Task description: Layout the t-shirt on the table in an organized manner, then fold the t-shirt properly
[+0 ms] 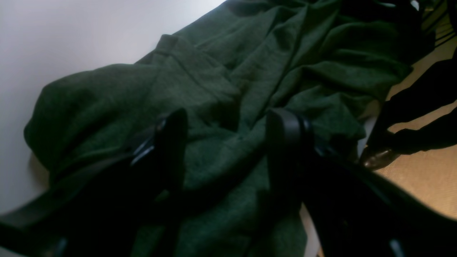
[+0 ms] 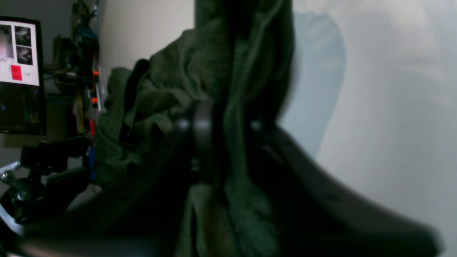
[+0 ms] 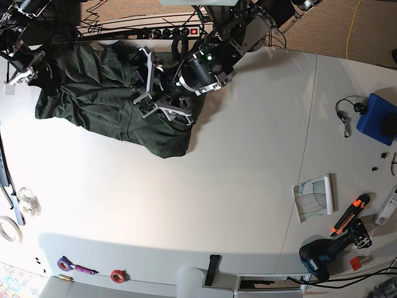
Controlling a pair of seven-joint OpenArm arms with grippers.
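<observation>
One white table (image 3: 248, 155), tan carpet (image 3: 347, 25) beyond

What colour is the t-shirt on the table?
The t-shirt is plain dark green, with no pattern. It shows best in the left wrist view.

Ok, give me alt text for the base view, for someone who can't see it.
A dark green t-shirt lies crumpled at the upper left of a white table, with the left claw open over it. Tools, including a drill, sit along the table's right edge.
</observation>
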